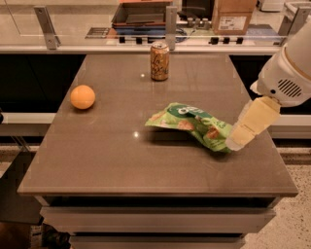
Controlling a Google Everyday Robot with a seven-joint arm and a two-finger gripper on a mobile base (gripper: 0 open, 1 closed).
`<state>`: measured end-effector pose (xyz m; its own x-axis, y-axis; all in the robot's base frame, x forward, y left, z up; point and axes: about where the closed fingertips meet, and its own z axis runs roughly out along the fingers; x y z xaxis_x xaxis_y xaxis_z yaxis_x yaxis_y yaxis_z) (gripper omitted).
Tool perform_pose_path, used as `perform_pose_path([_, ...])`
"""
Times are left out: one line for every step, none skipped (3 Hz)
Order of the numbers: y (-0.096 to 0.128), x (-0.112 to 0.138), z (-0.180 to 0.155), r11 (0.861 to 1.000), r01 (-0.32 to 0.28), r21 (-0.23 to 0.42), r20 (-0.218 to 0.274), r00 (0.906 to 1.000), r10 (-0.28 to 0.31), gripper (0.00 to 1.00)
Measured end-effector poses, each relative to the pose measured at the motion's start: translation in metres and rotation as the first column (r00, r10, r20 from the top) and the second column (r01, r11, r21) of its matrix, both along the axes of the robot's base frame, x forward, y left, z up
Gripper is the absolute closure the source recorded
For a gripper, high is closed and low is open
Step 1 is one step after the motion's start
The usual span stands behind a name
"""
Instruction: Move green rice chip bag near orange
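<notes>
At the near right of the tabletop, the robot's gripper hangs low from the white arm, its cream tip set against the near-right corner of the green chip bag. Whether it touches the foil cannot be told, but the jaws stand wide open. The bag lies flat on the tabletop, unlifted, a little right of centre. Its long axis runs across the frame, from a far-left end down to the near-right end where the gripper waits. Nearly the whole bag therefore lies to the frame's left of the jaws. The orange sits farther left again and slightly farther back, near the left edge of the tabletop and well apart from the bag. The bag's axis points roughly toward the fruit. By that lie, the coming move looks to be a grasp at this near-right corner. A carry or drag leftward and a touch away from the camera would follow, almost along the bag's own length. A drink can stands upright near the far edge, about midway across, well apart from both bag and orange and seemingly off that line. Beyond the tabletop, a cardboard box rests on the counter behind.
</notes>
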<state>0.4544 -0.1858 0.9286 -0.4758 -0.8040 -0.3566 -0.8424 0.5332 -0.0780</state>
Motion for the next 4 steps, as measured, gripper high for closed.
perform_pose_path([0.015,0.010,-0.023,0.988,0.034,0.151,0.022,0.9991,-0.037,0.00])
perform_pose_path([0.030,0.027,-0.026,0.970,-0.003,0.243,0.092,0.9956,-0.020,0.00])
perform_pose_path([0.030,0.027,-0.026,0.970,-0.003,0.243,0.092,0.9956,-0.020,0.00])
perform_pose_path([0.034,0.030,-0.037,0.963,0.034,0.267,0.087,0.9944,-0.059,0.00])
